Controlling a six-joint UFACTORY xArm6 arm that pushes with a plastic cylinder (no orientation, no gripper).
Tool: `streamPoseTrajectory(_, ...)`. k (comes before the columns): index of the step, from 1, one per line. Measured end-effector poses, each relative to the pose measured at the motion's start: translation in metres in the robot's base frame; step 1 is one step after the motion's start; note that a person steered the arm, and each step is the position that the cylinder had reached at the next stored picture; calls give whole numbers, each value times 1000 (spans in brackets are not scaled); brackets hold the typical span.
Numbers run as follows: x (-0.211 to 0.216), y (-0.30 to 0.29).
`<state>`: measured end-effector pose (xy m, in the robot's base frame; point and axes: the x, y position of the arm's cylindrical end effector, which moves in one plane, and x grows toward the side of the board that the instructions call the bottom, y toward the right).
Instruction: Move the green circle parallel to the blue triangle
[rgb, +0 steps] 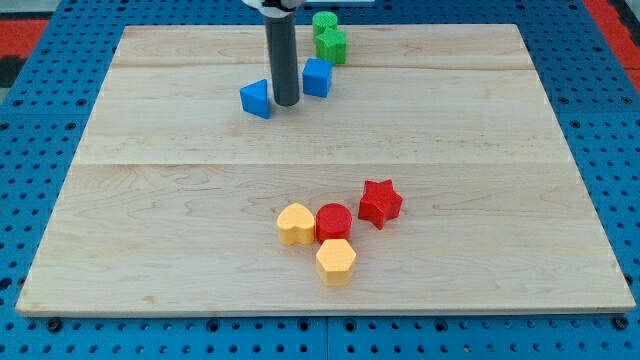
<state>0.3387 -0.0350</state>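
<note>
The green circle (325, 21) sits at the view's top, touching a green block (333, 45) just below it. The blue triangle (256, 98) lies left of the rod. My tip (285, 103) stands on the board between the blue triangle and a blue cube (316, 77), close to both. The tip is below and to the left of the green circle, apart from it.
A cluster lies at the view's lower middle: a yellow heart (295, 224), a red circle (333, 221), a yellow hexagon (336, 262) and a red star (380, 202). The wooden board (150, 200) lies on a blue pegboard.
</note>
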Motion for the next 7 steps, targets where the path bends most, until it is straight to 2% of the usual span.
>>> streamPoseTrajectory(2,-16,66)
streamPoseTrajectory(3,-27,65)
streamPoseTrajectory(4,-57,101)
streamPoseTrajectory(5,-147,152)
streamPoseTrajectory(7,-147,145)
